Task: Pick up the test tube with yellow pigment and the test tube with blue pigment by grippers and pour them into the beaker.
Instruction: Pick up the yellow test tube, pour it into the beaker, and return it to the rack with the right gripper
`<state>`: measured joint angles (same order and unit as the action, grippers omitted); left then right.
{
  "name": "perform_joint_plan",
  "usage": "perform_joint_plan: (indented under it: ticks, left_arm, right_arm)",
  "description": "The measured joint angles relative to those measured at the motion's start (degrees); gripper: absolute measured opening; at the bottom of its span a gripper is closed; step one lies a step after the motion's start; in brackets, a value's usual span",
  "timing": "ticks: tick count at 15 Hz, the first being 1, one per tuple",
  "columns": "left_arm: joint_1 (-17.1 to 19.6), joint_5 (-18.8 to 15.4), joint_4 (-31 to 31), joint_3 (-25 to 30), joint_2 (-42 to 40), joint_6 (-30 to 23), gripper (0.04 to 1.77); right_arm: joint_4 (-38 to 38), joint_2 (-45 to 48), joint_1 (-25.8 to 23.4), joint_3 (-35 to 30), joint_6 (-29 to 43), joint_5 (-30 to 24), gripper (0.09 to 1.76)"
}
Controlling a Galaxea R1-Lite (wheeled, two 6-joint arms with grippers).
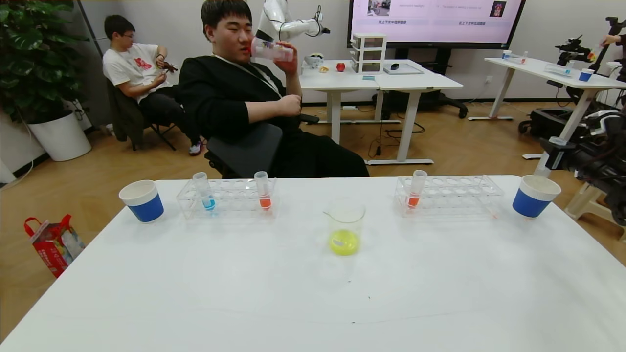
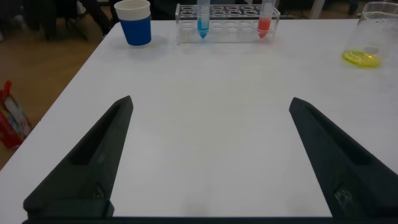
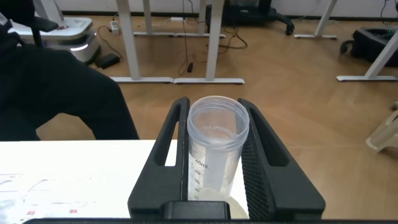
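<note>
White office table [image 1: 244,293]: the right gripper [image 3: 212,107] clamps an upright clear test tube [image 3: 214,146] over the far right corner. The left gripper [image 2: 211,102] gapes above the near left. The beaker [image 1: 345,227], yellow inside, stands mid-table. The test tube with blue pigment [image 1: 204,191] sits racked along the far edge.

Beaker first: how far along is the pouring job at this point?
Yellow looks done: the beaker holds yellow liquid, and the right gripper grips an empty-looking tube. Blue is left: the blue tube stands in its rack, with the left gripper open over the table.
</note>
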<state>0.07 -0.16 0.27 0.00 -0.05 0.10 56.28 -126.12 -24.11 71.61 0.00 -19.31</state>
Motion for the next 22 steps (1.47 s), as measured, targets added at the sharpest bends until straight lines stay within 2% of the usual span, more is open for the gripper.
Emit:
perform_joint_plan:
  ticks: [6, 7, 8, 10, 11, 17, 20, 22]
  left_arm:
    - [0.0, 0.0, 0.0, 0.0, 0.0, 0.0, 1.75]
    - [0.0, 0.0, 0.0, 0.0, 0.0, 0.0, 1.75]
    - [0.0, 0.0, 0.0, 0.0, 0.0, 0.0, 1.75]
    - [0.0, 0.0, 0.0, 0.0, 0.0, 0.0, 1.75]
    - [0.0, 0.0, 0.0, 0.0, 0.0, 0.0, 1.75]
    - [0.0, 0.0, 0.0, 0.0, 0.0, 0.0, 1.75]
    - [0.0, 0.0, 0.0, 0.0, 0.0, 0.0, 1.75]
    - [0.0, 0.0, 0.0, 0.0, 0.0, 0.0, 1.75]
  right_arm:
    - [1.9, -3.8, -0.8, -1.0, 0.0, 0.1, 0.50]
    - [1.9, -3.9, -0.8, -1.1, -0.1, 0.1, 0.57]
    - [1.9, -4.1, -0.7, -1.3, -0.1, 0.2, 0.79]
    - [2.0, -4.2, -0.6, -1.6, -0.1, 0.4, 1.51]
    - [2.8, -4.2, -0.6, -1.6, -0.2, 0.3, 1.70]
    - [5.2, -3.8, 0.4, -2.3, -0.1, -0.1, 1.74]
    - [4.9, -1.2, 4.1, -2.4, 0.0, 0.5, 1.74]
    - [4.6, 1.5, 8.6, -2.8, 0.1, 2.3, 1.74]
